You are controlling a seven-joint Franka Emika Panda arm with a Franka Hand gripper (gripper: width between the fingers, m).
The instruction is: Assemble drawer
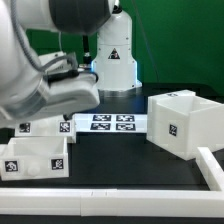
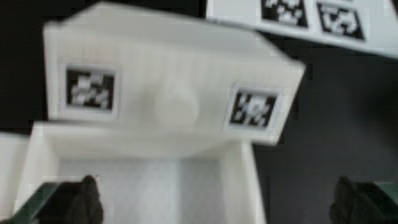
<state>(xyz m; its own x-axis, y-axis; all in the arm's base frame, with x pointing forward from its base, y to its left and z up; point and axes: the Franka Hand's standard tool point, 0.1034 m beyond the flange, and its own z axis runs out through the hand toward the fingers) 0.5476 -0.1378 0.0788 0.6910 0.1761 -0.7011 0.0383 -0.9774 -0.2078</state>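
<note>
White plastic tray [image 2: 160, 60] of the drawer sits directly below the wrist camera, with its knob [image 2: 173, 108] face turned away from the marker board [image 2: 302, 14]. I find the jaws spread wide, with the dark fingers [image 2: 68, 200] flanking the tray's hollow and gripping nothing. In the exterior view, the tray lies on the black table [image 1: 120, 155] at that view's left, under the arm [image 1: 45, 75]. The hollow casing [image 1: 185, 122] stands well apart at that view's right, and the marker board lies between them.
</note>
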